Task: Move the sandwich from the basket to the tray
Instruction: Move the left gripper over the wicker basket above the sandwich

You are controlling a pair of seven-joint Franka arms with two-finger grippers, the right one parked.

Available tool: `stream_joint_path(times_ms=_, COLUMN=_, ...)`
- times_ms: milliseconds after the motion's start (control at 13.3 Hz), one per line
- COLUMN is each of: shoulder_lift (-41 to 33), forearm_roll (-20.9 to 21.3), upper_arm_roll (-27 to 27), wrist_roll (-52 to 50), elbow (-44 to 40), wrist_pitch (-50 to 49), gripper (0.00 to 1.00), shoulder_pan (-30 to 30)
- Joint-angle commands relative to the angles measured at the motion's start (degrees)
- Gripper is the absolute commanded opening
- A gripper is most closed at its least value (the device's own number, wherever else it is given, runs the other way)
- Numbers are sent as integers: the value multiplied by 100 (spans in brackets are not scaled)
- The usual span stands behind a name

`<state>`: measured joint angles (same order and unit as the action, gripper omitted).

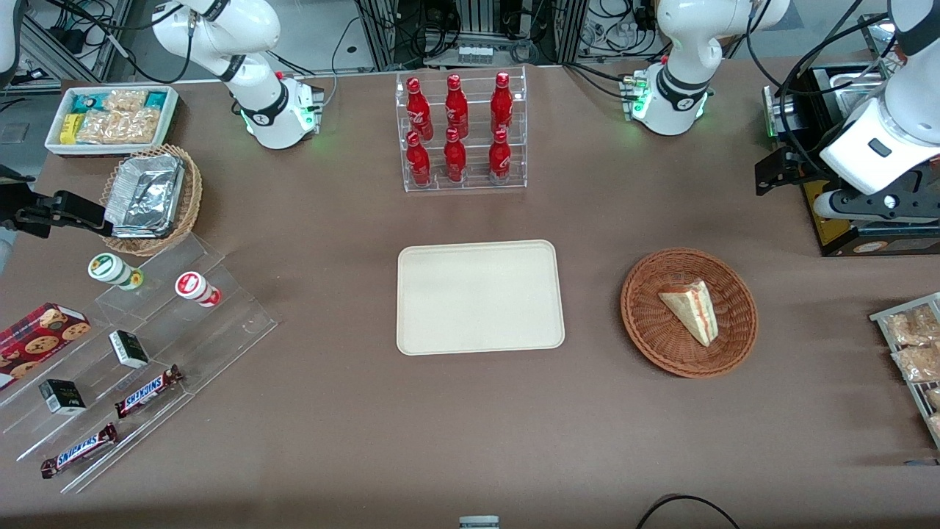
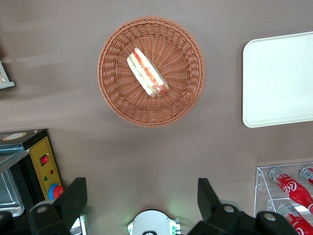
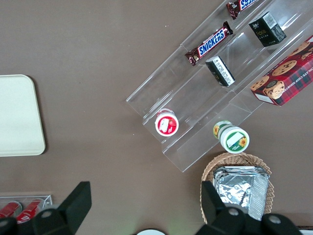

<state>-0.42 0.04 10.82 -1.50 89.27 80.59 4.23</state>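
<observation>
The sandwich (image 1: 694,308) (image 2: 147,73), a pale wedge with red and green filling, lies in the round reddish-brown basket (image 1: 656,330) (image 2: 112,98). The cream tray (image 1: 477,297) (image 2: 279,78) sits bare at the table's middle, beside the basket. My left gripper (image 1: 767,175) (image 2: 141,200) hangs high above the table, farther from the front camera than the basket and toward the working arm's end. Its fingers (image 2: 73,200) are open wide with nothing between them, well apart from the sandwich.
A clear rack of red bottles (image 1: 461,132) (image 2: 288,188) stands farther back than the tray. A black box with a yellow panel (image 1: 837,220) (image 2: 41,164) sits under the gripper's arm. Snack packets (image 1: 910,353) lie at the working arm's edge. Acrylic steps with candy (image 1: 147,353) occupy the parked arm's end.
</observation>
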Motion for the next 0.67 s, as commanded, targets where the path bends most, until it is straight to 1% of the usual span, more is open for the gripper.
stream_joint_path(times_ms=0, shoulder_lift=25, forearm_roll=-74, upper_arm_roll=-10, wrist_roll=71, elbow=-76, wrist_pitch=17, gripper=100, shoulder_pan=25)
stream_joint_path(times_ms=300, shoulder_lift=323, forearm_roll=-21, upper_arm_roll=8, wrist_roll=71, elbow=213, wrist_pitch=175, gripper=100, shoulder_pan=25)
stream_joint_path(times_ms=600, shoulder_lift=227, forearm_roll=-13, upper_arm_roll=-10, wrist_roll=89, elbow=1178, wrist_pitch=1088, gripper=100, shoulder_pan=34)
